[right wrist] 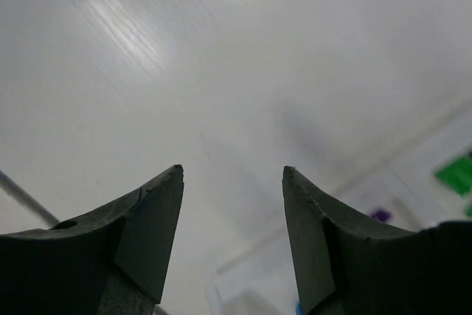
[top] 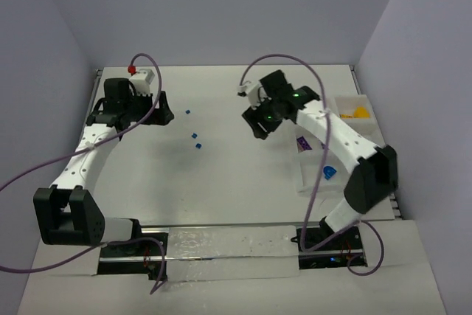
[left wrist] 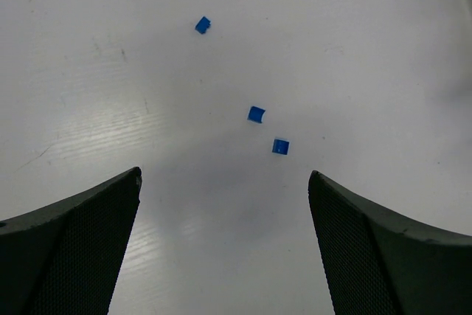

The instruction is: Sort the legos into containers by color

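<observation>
You are dealing with tiny, rigid, featherweight bricks; hard smooth plastic on a slick table (top: 221, 189), so, as I judge it, a brick will likely skate or flip if one finger reaches it first; take each across two flat opposite sides, low against the surface, with the jaws centred on it before you close. Three blue ones lie loose in the open middle of the table, between the two arms and well apart from the tray (top: 346, 98) on the right: the far brick (left wrist: 203, 25) sits alone, the middle brick (left wrist: 256, 114) and the nearest brick (left wrist: 280, 146) lie close together without touching. Your left gripper (left wrist: 225, 173) is spread wide and empty; all three lie ahead of its fingertips, the nearest just beyond them and slightly right of the centre line, so I would judge it the easiest pick. Your right gripper (right wrist: 231, 169) has its jaws apart with nothing between them and hangs over bare table just beside the tray's inner edge; the loose bricks lie off to its left. The tray holds a yellow piece (top: 359, 113), a purple piece (top: 302, 142) and a blue piece (top: 329, 172) in separate compartments.
</observation>
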Robot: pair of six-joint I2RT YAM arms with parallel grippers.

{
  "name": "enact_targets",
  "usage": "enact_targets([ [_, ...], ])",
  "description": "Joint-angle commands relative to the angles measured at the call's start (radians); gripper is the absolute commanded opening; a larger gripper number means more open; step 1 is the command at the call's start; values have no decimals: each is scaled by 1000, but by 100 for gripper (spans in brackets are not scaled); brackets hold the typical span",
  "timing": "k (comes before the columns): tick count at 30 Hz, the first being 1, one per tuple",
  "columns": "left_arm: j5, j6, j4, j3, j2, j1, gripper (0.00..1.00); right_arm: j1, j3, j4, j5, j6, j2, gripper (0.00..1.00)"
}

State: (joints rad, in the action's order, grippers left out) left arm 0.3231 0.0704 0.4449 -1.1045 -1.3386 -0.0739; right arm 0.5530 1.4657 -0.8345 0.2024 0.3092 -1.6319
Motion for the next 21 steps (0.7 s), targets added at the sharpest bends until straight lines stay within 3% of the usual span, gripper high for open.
enact_targets([
  [1,29,43,37,10,63,73,99,123,126,132,-46,-127,-201,60],
  [8,74,39,74,6,65,201,99,227,394,108,-86,-108,-473,60],
  [21,69,20,63,18,39,232,99,334,528,150,-125,-107,-673,60],
])
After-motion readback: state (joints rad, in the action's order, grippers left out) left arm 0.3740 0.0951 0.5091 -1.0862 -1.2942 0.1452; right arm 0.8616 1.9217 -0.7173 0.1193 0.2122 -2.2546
